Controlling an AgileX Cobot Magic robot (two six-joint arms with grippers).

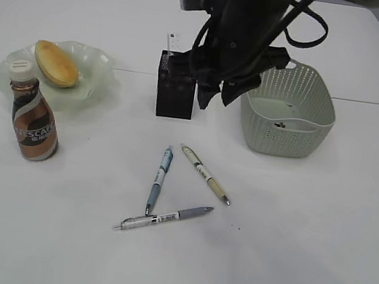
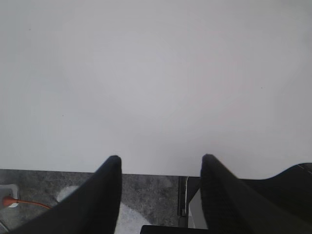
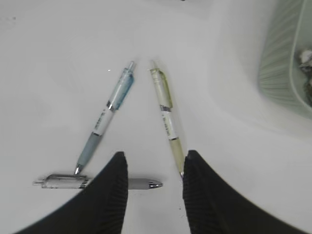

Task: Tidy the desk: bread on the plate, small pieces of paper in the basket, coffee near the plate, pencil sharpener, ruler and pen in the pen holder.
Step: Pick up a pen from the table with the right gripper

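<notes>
Both grippers, left (image 2: 161, 163) and right (image 3: 153, 161), hold empty, parted jaws.

below the right gripper's fingers (image 3: 117, 195) bare desk (image 3: 58, 58) lay open; three pens blocked it: blue pen (image 3: 109, 109), yellow pen (image 3: 166, 114), grey pen (image 3: 63, 182) crossing beneath the fingertips. the basket (image 3: 280, 73) walled the far right.

On the desk (image 1: 314, 261) before me, the bread (image 1: 56, 63) lies in the plate (image 1: 101, 64) at far left, with the coffee (image 1: 32, 117) standing just in front of it. The pen holder (image 1: 175, 86) stands mid-desk, the ruler (image 1: 172, 42) upright in it, and the basket (image 1: 288, 110) sits to its right. Three pens (image 1: 165, 217) lie in a loose triangle nearer the front edge.
</notes>
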